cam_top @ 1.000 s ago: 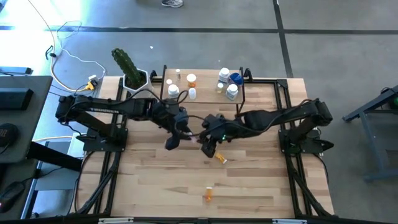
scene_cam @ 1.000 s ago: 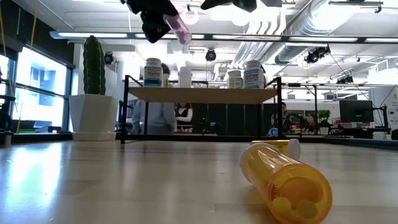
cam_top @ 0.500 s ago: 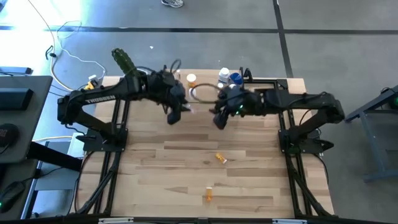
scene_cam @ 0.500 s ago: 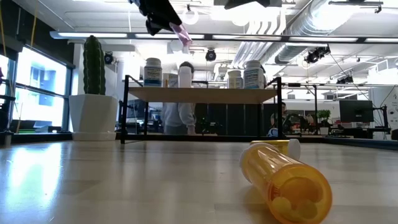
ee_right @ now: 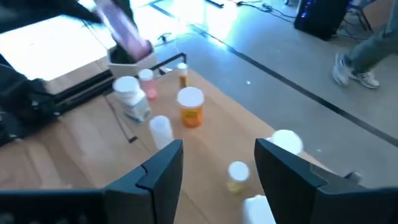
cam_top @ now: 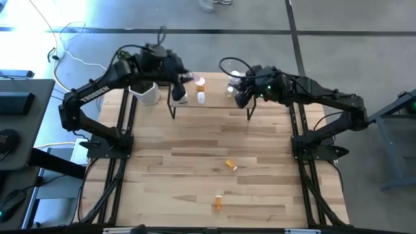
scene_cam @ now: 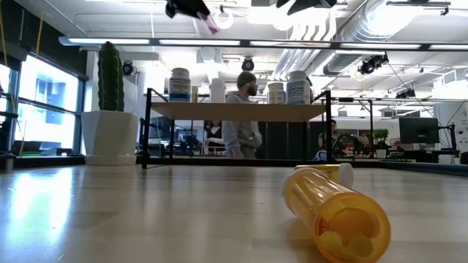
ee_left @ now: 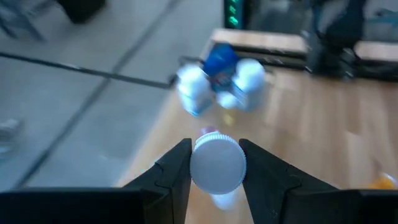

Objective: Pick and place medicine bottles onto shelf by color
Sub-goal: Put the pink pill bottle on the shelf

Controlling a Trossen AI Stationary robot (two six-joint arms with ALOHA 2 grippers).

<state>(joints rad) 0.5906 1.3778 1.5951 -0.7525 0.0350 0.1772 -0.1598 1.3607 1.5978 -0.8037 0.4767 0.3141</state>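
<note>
A small pink bottle [scene_cam: 208,22] with a round white cap sits clamped between the narrowly parted jaws of the left gripper [ee_left: 216,167], now carried from mid-table to above the shelf [cam_top: 214,101], while the right gripper [ee_right: 214,165] hovers half-open and empty.

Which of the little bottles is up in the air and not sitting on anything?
The pink bottle. The left hand pinches it by its white cap above the shelf, while the other bottles stand on the shelf or lie on the table.
</note>
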